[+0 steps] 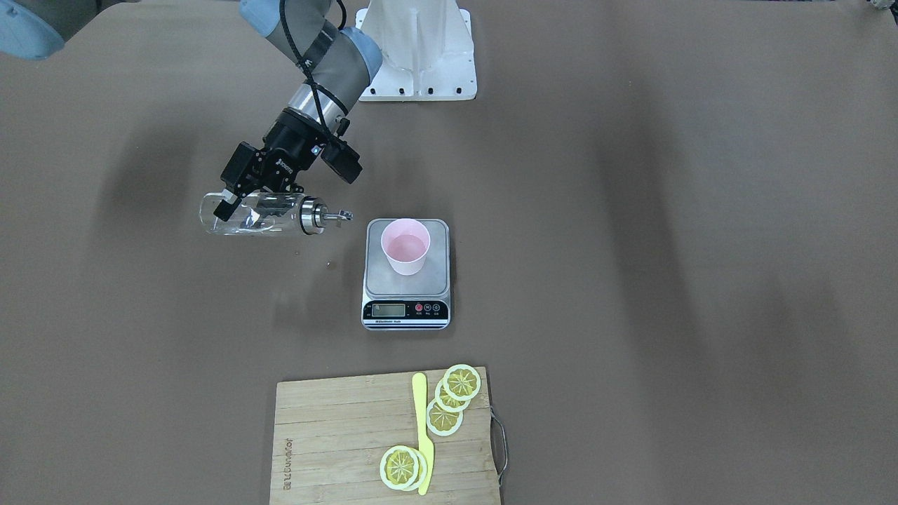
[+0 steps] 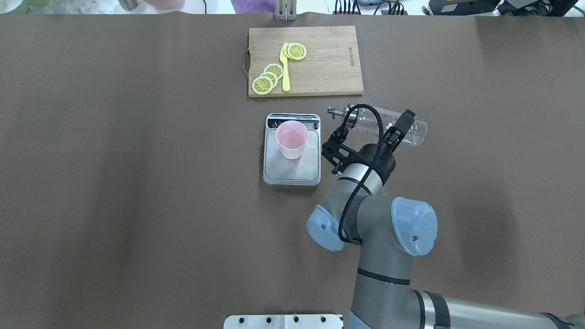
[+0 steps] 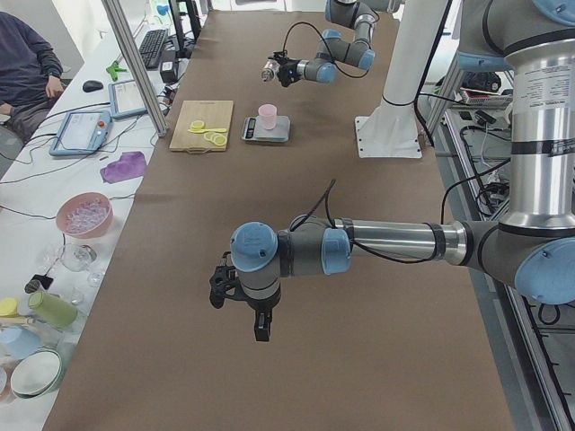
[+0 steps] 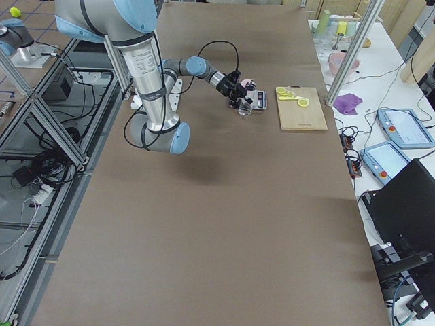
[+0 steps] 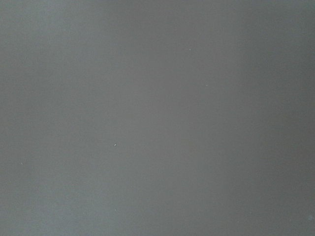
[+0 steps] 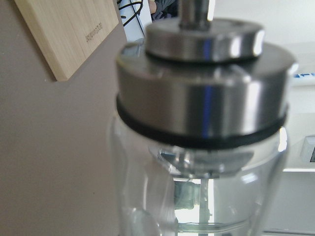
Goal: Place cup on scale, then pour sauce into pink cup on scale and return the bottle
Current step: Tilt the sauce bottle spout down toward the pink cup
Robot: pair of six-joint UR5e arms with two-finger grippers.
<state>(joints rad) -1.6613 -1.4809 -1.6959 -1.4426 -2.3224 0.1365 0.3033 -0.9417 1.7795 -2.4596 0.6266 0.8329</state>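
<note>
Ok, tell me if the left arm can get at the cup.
Probably, if its reach allows: bare table lies between the far-off left gripper and the cup; the right gripper holds the bottle beyond the scale.

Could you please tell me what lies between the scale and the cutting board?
Nothing: the front-facing view shows only bare brown table between the scale and the cutting board.

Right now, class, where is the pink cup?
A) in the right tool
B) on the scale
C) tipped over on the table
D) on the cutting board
B: the cup stands upright on the scale; the right tool holds the bottle instead.
</note>
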